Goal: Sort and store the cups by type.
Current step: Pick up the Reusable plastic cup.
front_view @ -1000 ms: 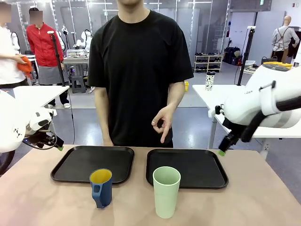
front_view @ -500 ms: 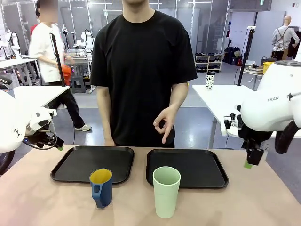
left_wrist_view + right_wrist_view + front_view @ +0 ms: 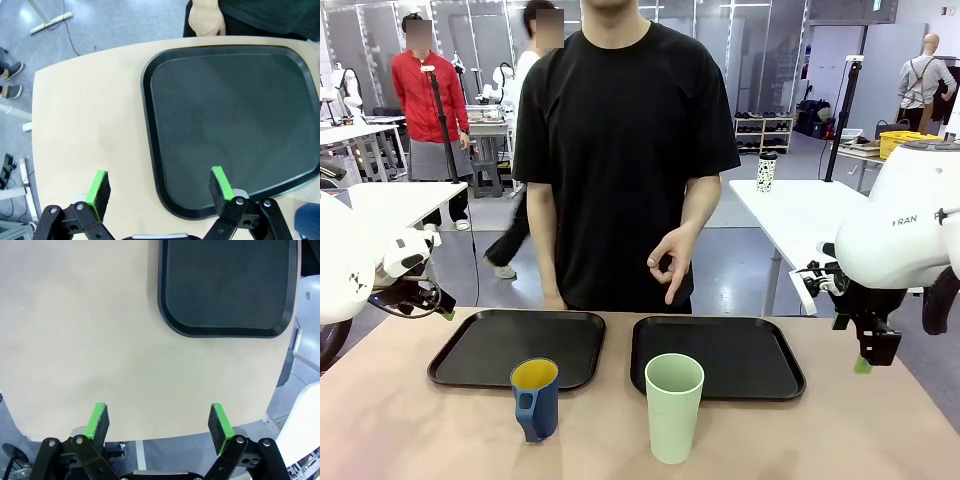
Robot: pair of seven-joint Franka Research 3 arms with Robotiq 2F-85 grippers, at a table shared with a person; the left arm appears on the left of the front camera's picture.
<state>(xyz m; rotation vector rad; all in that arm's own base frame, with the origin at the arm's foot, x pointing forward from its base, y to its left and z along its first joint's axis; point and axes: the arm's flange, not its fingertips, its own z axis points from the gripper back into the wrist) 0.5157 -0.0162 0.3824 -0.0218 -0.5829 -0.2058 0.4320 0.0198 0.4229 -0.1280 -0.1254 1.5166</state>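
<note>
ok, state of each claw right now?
Left claw: open, holding nothing.
Right claw: open, holding nothing.

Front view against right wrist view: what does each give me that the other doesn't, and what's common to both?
Front view: the blue mug and mint tumbler standing upright on the table, the left tray behind the mug, and the person at the far side. Right wrist view: a look along the right gripper, its green pads wide apart with nothing between, above the table's edge. Both: the right tray, the table and the right gripper.
</note>
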